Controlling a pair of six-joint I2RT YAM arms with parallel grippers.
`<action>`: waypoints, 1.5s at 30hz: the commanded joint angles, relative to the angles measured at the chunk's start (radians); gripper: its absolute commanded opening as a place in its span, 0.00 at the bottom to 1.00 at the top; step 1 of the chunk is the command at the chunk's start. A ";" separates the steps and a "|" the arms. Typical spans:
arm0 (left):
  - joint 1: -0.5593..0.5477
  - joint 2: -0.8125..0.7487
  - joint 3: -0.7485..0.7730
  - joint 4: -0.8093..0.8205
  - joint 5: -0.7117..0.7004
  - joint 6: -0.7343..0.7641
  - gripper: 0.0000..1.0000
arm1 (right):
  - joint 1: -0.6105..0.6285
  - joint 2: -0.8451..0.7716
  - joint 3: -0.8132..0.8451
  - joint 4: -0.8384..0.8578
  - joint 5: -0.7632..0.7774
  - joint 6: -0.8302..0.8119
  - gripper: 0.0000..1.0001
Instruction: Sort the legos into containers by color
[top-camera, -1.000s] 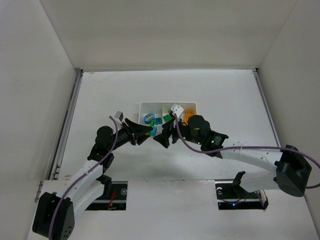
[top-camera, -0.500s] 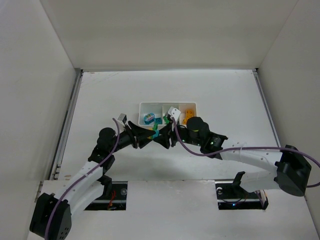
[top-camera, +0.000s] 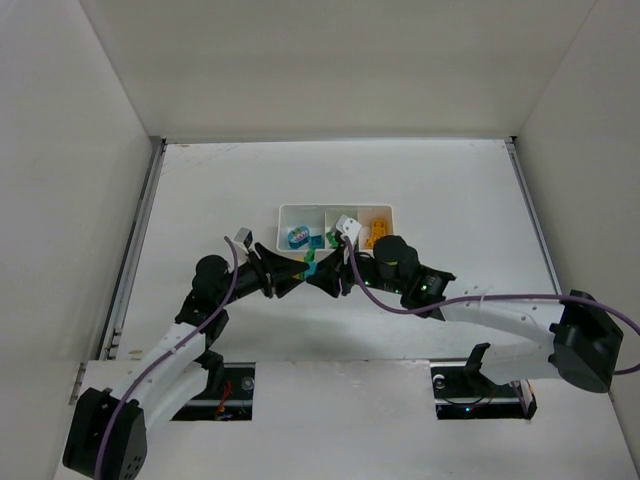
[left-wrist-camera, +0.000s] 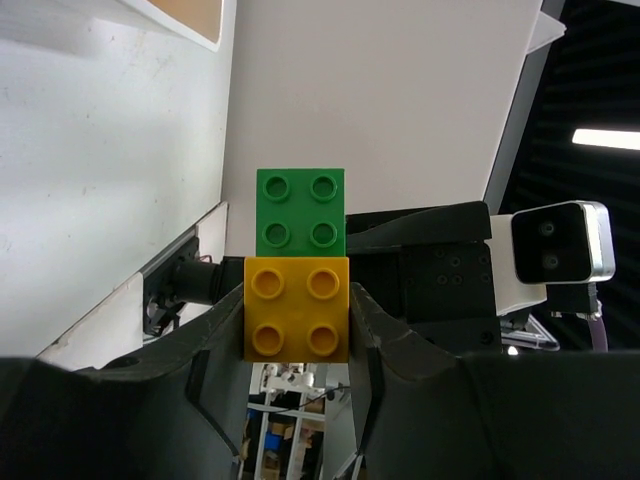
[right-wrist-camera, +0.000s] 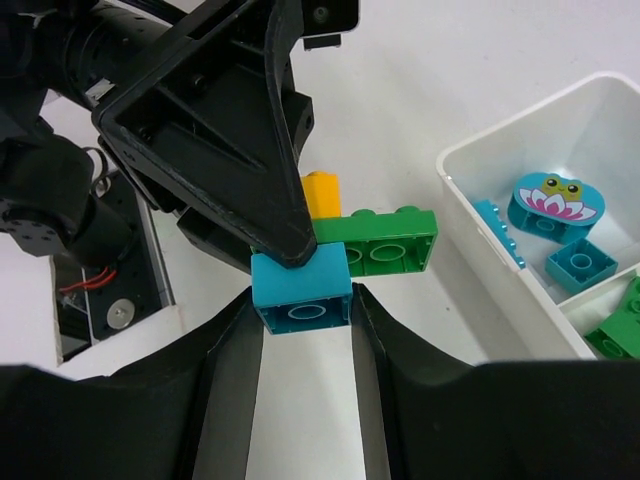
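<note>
Three joined legos hang between my two grippers just in front of the containers (top-camera: 300, 207). My left gripper (left-wrist-camera: 297, 300) is shut on the yellow-orange brick (left-wrist-camera: 297, 308), and a green brick (left-wrist-camera: 300, 212) sits above it. In the right wrist view, my right gripper (right-wrist-camera: 302, 300) is shut on the teal brick (right-wrist-camera: 300, 290), which is stuck to the green brick (right-wrist-camera: 385, 240) and the yellow one (right-wrist-camera: 322, 193). From above, the left gripper (top-camera: 296, 272) and right gripper (top-camera: 318, 272) meet tip to tip at the bricks (top-camera: 309, 262).
The white tray (right-wrist-camera: 570, 120) lies just beyond the grippers. Its end compartment holds a teal frog piece (right-wrist-camera: 555, 198) and a small teal brick (right-wrist-camera: 580, 262); green pieces (right-wrist-camera: 625, 325) lie in the adjacent one. Orange pieces (top-camera: 376, 228) fill the right compartment.
My right gripper's jaws have closed from wide open onto the teal brick. Both grippers have drawn together and shifted slightly toward the near edge.
</note>
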 joint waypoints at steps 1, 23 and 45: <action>0.079 -0.014 -0.012 0.021 -0.021 0.046 0.15 | -0.010 -0.075 -0.016 0.050 0.000 0.028 0.36; 0.233 -0.119 -0.009 0.040 0.003 0.115 0.17 | -0.116 0.333 0.278 0.085 0.261 0.033 0.37; 0.142 -0.142 -0.132 0.277 -0.062 0.178 0.18 | -0.161 0.068 0.071 0.149 0.307 0.549 0.90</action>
